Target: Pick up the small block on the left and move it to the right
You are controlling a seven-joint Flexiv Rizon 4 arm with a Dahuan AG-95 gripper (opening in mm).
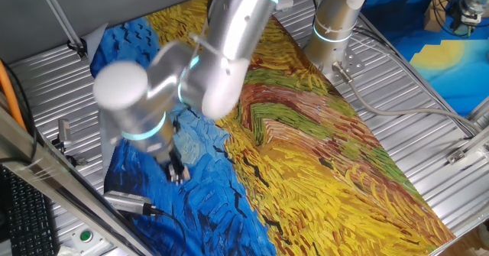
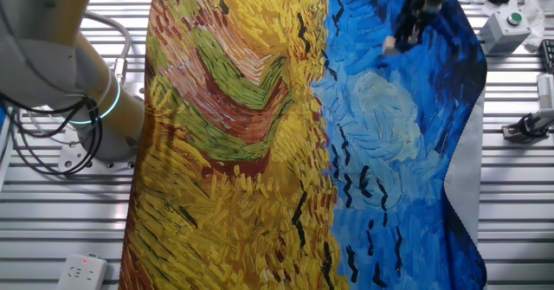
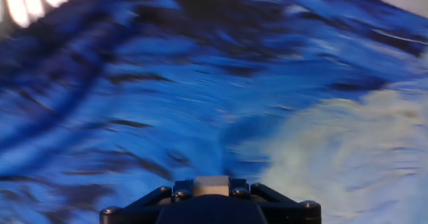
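Note:
The small pale wooden block sits clamped between my gripper's two dark fingers at the bottom of the hand view, just above the blue part of the painted cloth. In one fixed view my gripper hangs over the blue left side of the cloth with the block at its tips. In the other fixed view my gripper is near the top right, and the block shows as a pale spot at its tips. The hand view is blurred.
The painted cloth covers the table, blue on the left and yellow on the right. The arm's base stands at the back. A grey cylinder with a cable lies by the cloth's near left edge. A button box stands off the cloth.

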